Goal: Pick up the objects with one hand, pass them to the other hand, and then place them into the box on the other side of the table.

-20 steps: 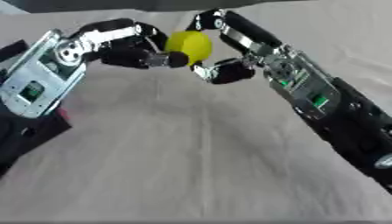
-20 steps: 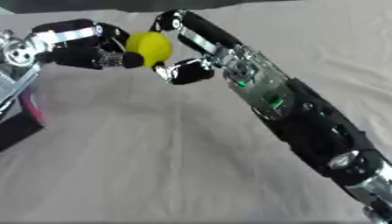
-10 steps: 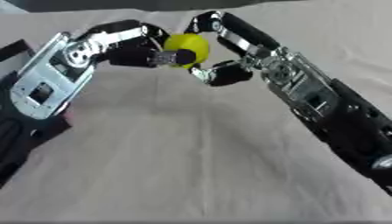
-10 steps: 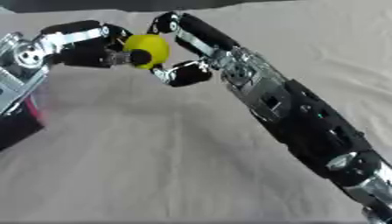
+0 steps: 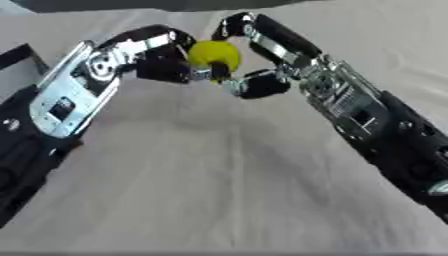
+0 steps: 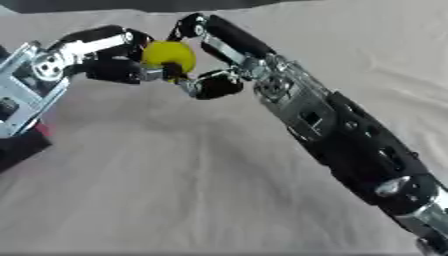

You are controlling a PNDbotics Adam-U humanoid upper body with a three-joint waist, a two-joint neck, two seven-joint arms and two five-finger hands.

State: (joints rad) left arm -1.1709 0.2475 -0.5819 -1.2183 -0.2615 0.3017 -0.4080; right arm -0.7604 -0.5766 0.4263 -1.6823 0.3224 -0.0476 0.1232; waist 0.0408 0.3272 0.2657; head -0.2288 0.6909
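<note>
A yellow ball hangs above the cloth-covered table, near the top middle of both eye views. My left hand reaches in from the left with its fingers curled against the ball's left side. My right hand comes from the right; one finger arches over the ball's top and its thumb sits under the ball. Both hands touch the ball at once. The side of the ball facing the hands is hidden.
A dark box shows at the left edge behind my left forearm, with a bit of red beside it in the right eye view. Pale wrinkled cloth covers the table below the arms.
The ball and both hands stay nearly where they were. My left forearm has shifted slightly to the right and lower, closing in on the ball.
</note>
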